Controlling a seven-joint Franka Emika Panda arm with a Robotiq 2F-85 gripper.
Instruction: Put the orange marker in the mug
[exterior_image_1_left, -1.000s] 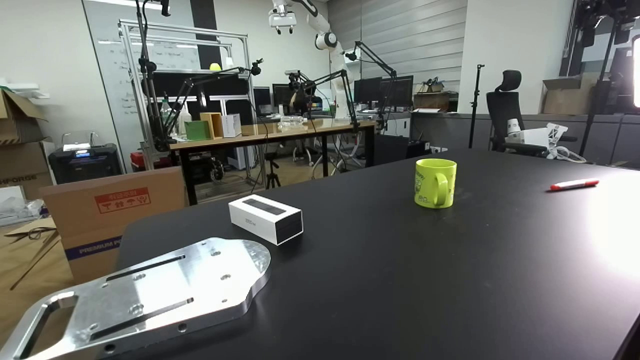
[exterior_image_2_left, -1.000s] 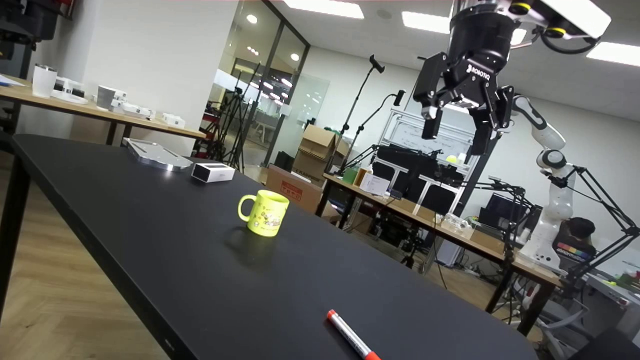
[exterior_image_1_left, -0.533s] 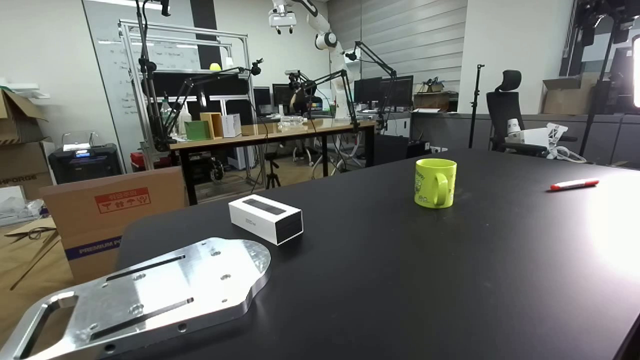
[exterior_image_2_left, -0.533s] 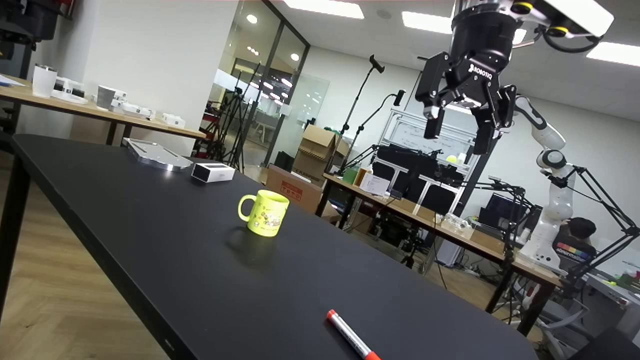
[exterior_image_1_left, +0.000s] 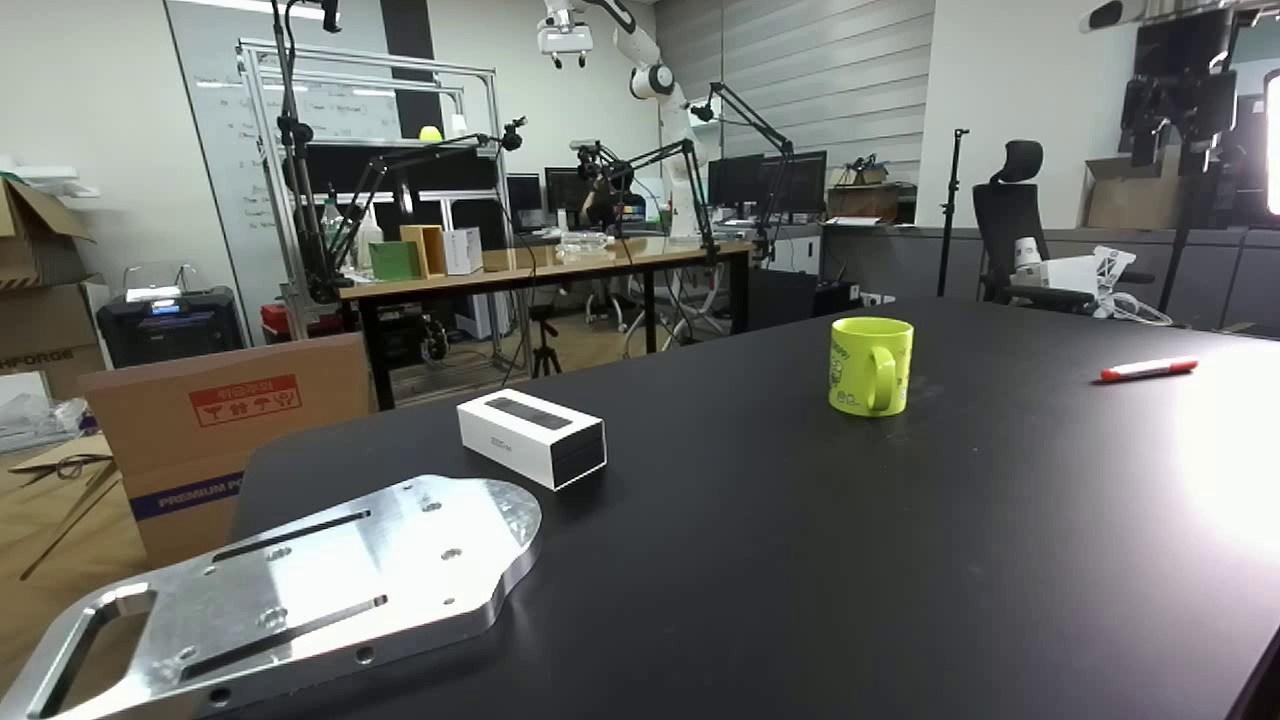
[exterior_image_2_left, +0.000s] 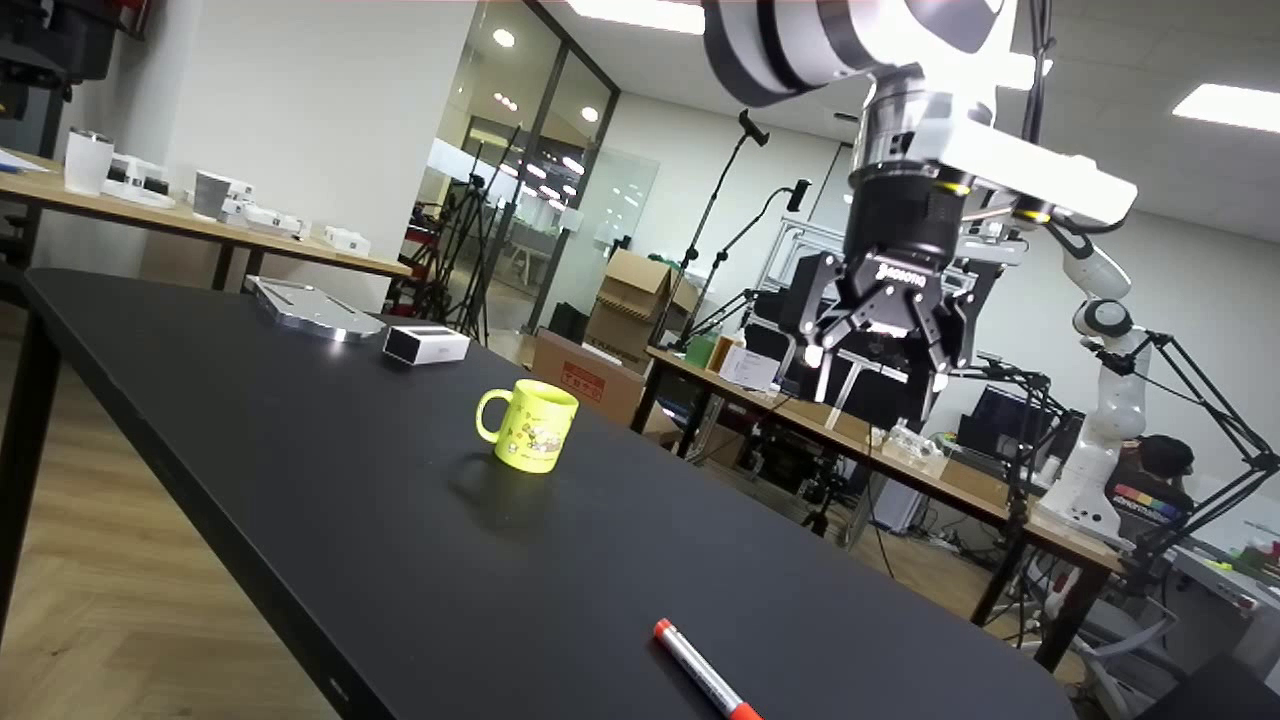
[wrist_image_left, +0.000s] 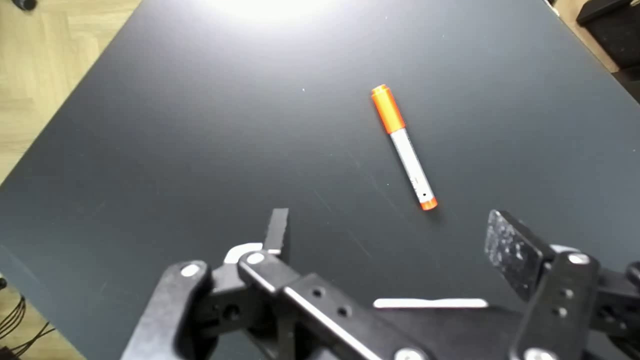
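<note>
The orange marker (wrist_image_left: 411, 162) lies flat on the black table, with an orange cap, white barrel and orange end. It also shows in both exterior views (exterior_image_1_left: 1148, 370) (exterior_image_2_left: 703, 674). The yellow-green mug (exterior_image_2_left: 537, 430) stands upright on the table with its handle out to the side; it also shows in an exterior view (exterior_image_1_left: 850, 365) and is out of the wrist view. My gripper (wrist_image_left: 387, 222) is open and empty. It hangs well above the table, apart from marker and mug, in both exterior views (exterior_image_2_left: 874, 388) (exterior_image_1_left: 1175, 150). In the wrist view the marker lies ahead of the fingertips, between their lines.
A white box with a dark end (exterior_image_1_left: 530, 440) and a silver metal plate (exterior_image_1_left: 380, 570) lie on the black table (exterior_image_1_left: 800, 580) beyond the mug from the marker. A cardboard box (exterior_image_1_left: 230, 430) stands beside the table. The table edge (exterior_image_2_left: 200, 510) runs along one side.
My gripper has come down a good way and a little to the left in an exterior view, and it now shows lower in both. It stays open. The marker and mug have not moved.
</note>
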